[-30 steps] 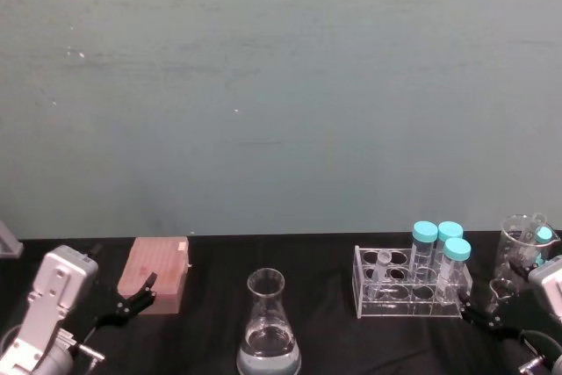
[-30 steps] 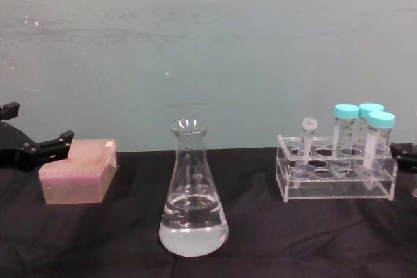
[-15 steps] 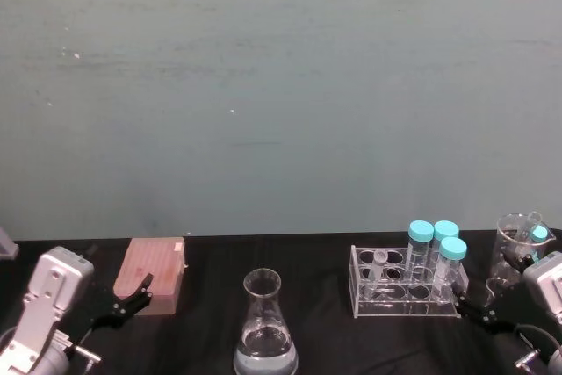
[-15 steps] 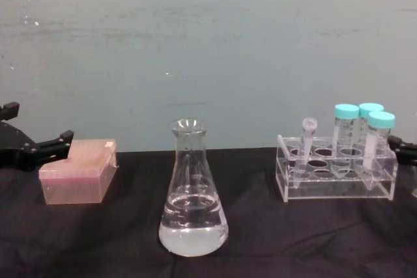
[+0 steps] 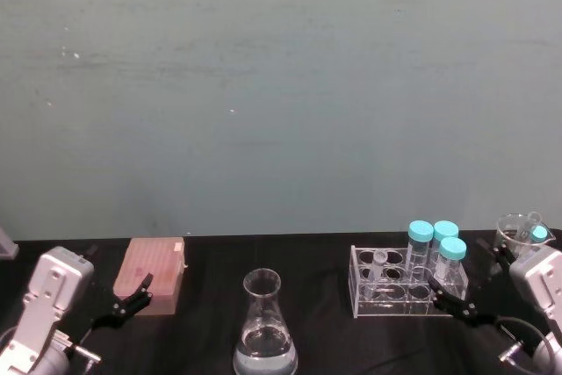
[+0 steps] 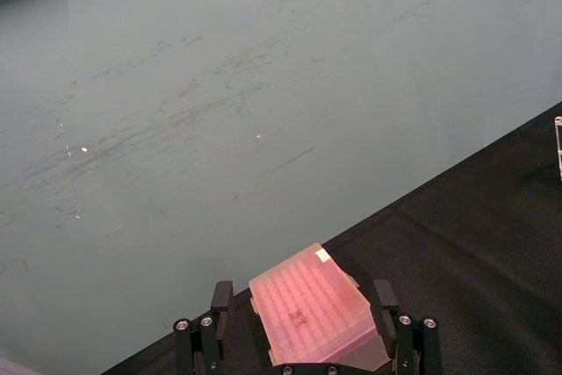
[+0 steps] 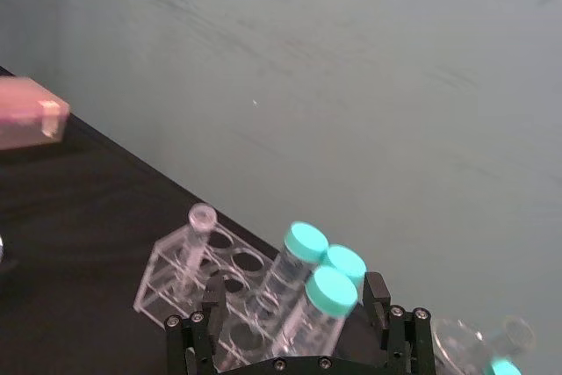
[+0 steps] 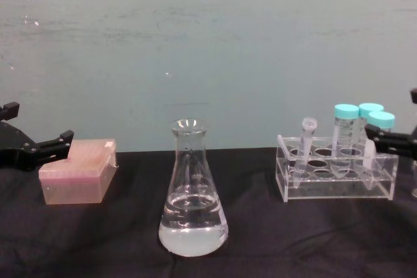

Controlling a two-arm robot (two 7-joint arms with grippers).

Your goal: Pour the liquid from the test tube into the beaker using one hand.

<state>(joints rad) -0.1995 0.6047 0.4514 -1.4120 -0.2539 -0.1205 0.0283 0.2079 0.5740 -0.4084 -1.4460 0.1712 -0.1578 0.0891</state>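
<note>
My right gripper (image 7: 293, 292) hangs open at the right end of the clear acrylic tube rack (image 8: 339, 188), jaws spread wide and holding nothing. In my right wrist view the teal-capped tubes (image 8: 346, 128) stand in the gap between them. From the chest, one finger reaches in front of the rightmost capped tube.

My left gripper (image 6: 303, 298) sits low at the desk's left side, also open and empty, just beside the pink pipette-tip box (image 8: 75, 177).

The test tube (image 8: 305, 146) stands capless in the rack's left end, tilted a little, well apart from my right fingers. I cannot tell whether it holds liquid.

The conical flask (image 8: 193, 180) stands alone mid-desk, near the front edge. Clear liquid (image 8: 193, 231) fills its wide base. Bare black desk (image 8: 98, 239) lies open on both sides of it, between flask and rack and between flask and pink box.

I count one capless tube, three teal-capped tubes, one rack, one flask and one pink box. At the far right edge there are two glass beakers, one large and one small.
</note>
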